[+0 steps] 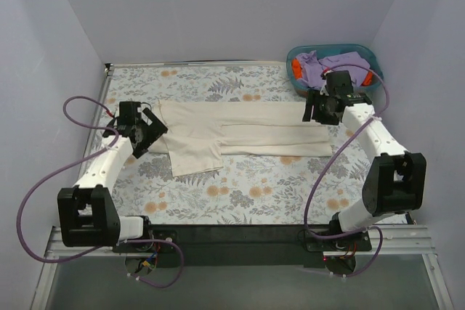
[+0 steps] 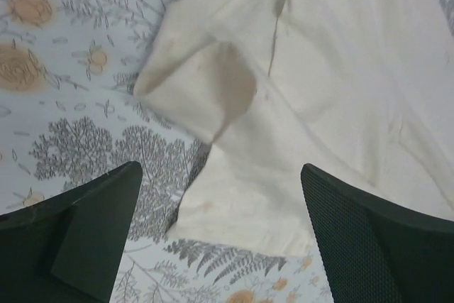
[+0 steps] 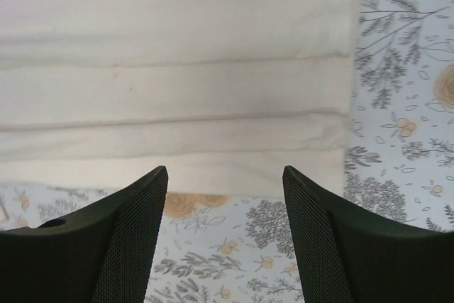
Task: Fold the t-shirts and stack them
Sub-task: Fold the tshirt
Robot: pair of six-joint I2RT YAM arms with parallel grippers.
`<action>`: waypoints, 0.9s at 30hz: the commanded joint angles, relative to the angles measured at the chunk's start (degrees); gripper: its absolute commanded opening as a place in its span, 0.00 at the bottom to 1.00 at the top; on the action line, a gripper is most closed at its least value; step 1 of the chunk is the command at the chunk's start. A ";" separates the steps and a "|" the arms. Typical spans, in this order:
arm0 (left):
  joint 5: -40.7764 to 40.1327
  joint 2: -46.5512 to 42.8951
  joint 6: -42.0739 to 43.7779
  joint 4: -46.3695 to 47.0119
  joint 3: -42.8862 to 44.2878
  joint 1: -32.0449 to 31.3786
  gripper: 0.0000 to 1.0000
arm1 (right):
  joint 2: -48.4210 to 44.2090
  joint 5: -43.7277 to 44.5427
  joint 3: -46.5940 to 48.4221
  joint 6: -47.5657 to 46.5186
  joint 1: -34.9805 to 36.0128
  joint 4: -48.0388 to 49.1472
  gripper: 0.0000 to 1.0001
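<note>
A large cream t-shirt [image 1: 240, 136] lies flat on the floral tablecloth, partly folded lengthwise, one sleeve sticking out at the lower left. My left gripper [image 1: 150, 127] is open and empty above the shirt's left end; its wrist view shows the sleeve and collar area [image 2: 284, 90]. My right gripper [image 1: 317, 110] is open and empty above the shirt's right end; its wrist view shows the folded layers and hem edge [image 3: 184, 104]. A lavender shirt [image 1: 330, 65] and an orange-red garment [image 1: 296, 69] lie in the teal basket.
The teal plastic basket [image 1: 368, 56] stands at the back right corner, just behind my right gripper. Floral tablecloth [image 1: 240, 194] covers the table in front of the shirt. White walls enclose the left, back and right.
</note>
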 commanded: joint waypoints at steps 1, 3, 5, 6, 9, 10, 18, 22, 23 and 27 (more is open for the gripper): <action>1.90 -5.76 1.13 -2.53 -5.91 -3.25 0.88 | -4.40 -2.58 -3.92 -2.99 4.73 2.09 0.62; 3.04 -8.31 0.34 -3.23 -7.93 -4.48 0.88 | -6.42 -4.61 -5.51 -2.82 7.53 2.97 0.63; 3.05 -9.19 -0.71 -3.68 -10.57 -5.71 0.88 | -7.39 -6.02 -7.61 -2.38 9.39 3.58 0.64; 2.96 -9.29 -1.15 -3.77 -11.28 -6.76 0.87 | -8.10 -6.37 -8.24 -2.29 11.22 4.28 0.64; 2.96 -8.76 -2.64 -3.68 -12.77 -8.96 0.82 | -8.98 -7.25 -10.17 -2.03 14.30 4.90 0.64; 2.79 -8.41 -3.00 -3.59 -12.95 -9.58 0.80 | -9.07 -7.52 -10.61 -1.85 14.93 5.34 0.64; 1.81 -3.67 -5.29 -2.28 -15.06 -12.92 0.58 | -10.12 -8.57 -13.95 -0.97 18.45 6.22 0.62; 1.55 -1.21 -6.34 -2.01 -15.41 -13.72 0.56 | -11.09 -8.14 -15.18 -0.88 18.80 6.49 0.62; 1.47 -0.94 -6.60 -1.75 -15.50 -13.89 0.53 | -11.35 -7.79 -15.36 -0.97 18.71 6.57 0.62; 1.38 0.12 -6.87 -0.87 -15.68 -14.42 0.45 | -11.36 -7.70 -15.89 -0.79 18.71 6.75 0.61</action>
